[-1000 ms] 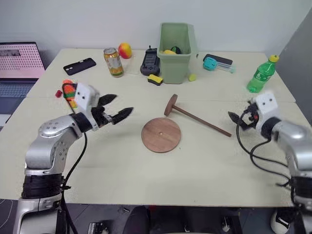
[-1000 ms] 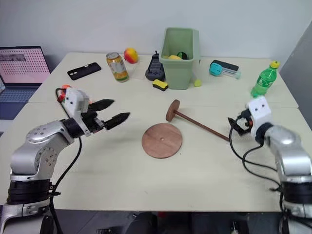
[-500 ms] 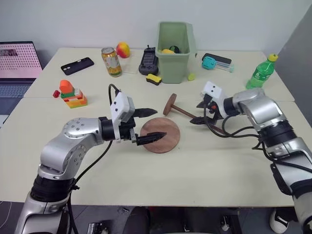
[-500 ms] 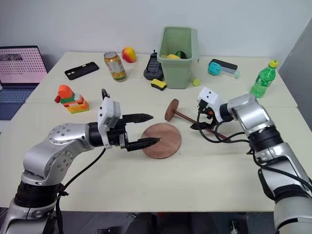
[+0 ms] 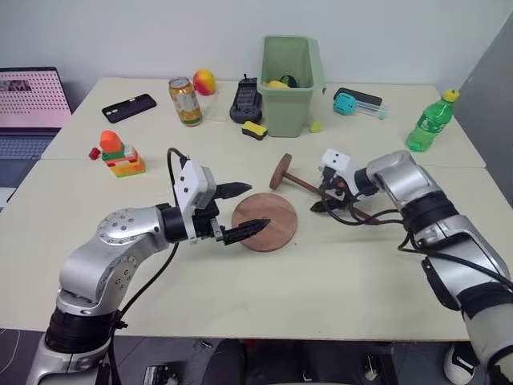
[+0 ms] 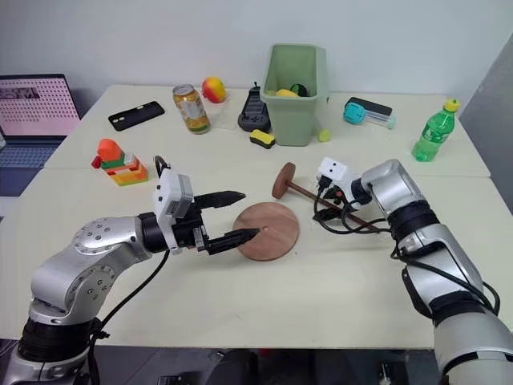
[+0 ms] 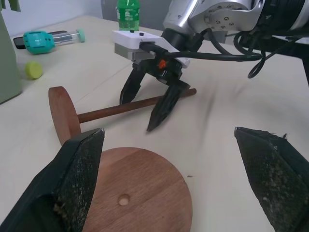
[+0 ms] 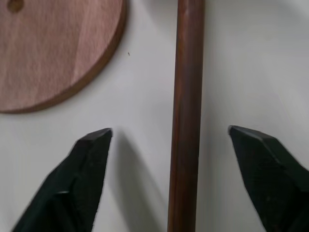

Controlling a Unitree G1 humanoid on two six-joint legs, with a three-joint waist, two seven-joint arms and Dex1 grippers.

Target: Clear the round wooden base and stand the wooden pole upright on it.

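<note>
The wooden pole (image 5: pixel 321 189), lying on the table (image 5: pixel 361 273) just beside the round wooden base (image 5: pixel 264 221), is straddled by the spread right gripper (image 5: pixel 323 197); being stiff and probably head-heavy, it is best gripped near its disc.

Bare base (image 5: pixel 264 222), pole (image 5: pixel 317 186) lying beside

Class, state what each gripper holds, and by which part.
Nothing is held. The right gripper straddles the wooden pole, fingers open; the left gripper is open, empty.

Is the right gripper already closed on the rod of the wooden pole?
No, the right gripper is open, one finger on each side of the wooden pole, neither touching.
</note>
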